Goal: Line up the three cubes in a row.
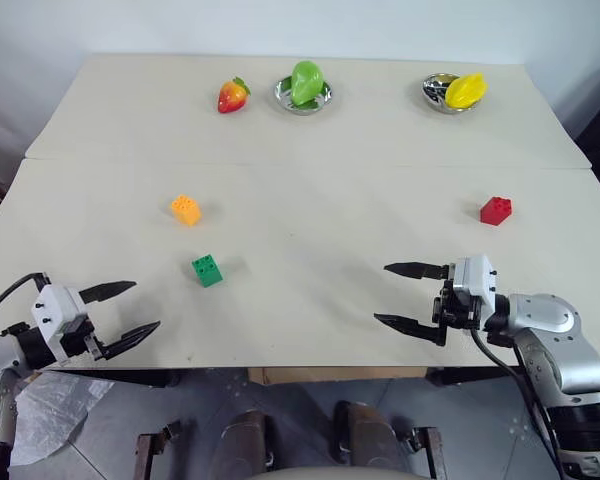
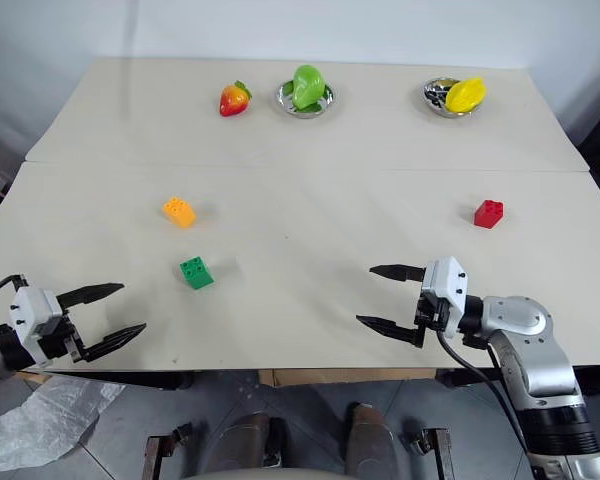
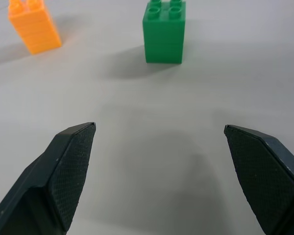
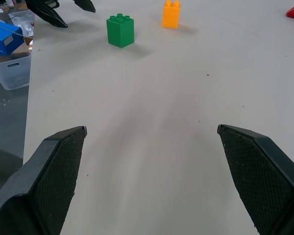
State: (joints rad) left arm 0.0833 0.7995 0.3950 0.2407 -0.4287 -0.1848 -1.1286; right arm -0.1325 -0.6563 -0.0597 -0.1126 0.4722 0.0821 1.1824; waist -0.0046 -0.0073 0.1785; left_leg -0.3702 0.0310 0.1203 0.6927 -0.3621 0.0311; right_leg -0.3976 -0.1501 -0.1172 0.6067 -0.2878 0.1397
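Your two head eyes looked forward and down over the whole bench, from above its near edge to its far edge. Each wrist camera sat low, skimming the benchtop; both shared the green cube and orange cube.

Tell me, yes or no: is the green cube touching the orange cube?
No. Bare table shows between the green cube and the orange cube; they stand apart.
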